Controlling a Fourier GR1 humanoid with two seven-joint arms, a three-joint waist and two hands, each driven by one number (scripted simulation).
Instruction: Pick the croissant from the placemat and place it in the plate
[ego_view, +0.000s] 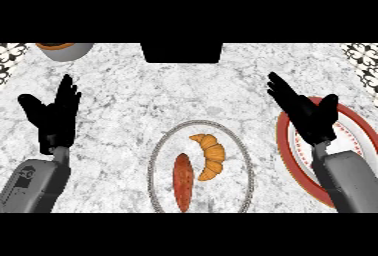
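Observation:
A golden croissant lies curved on an oval marbled placemat with a beaded rim, in the lower middle of the counter. Beside it on the mat lies a reddish-brown sausage-like item. A white plate with a red rim sits at the right. My right hand is open, fingers straight, hovering over the plate's left part and hiding some of it. My left hand rests open at the left, fingers up, well away from the mat.
A grey bowl with an orange rim stands at the back left corner. A black block sits at the counter's far middle edge. Patterned tiles show at both far corners.

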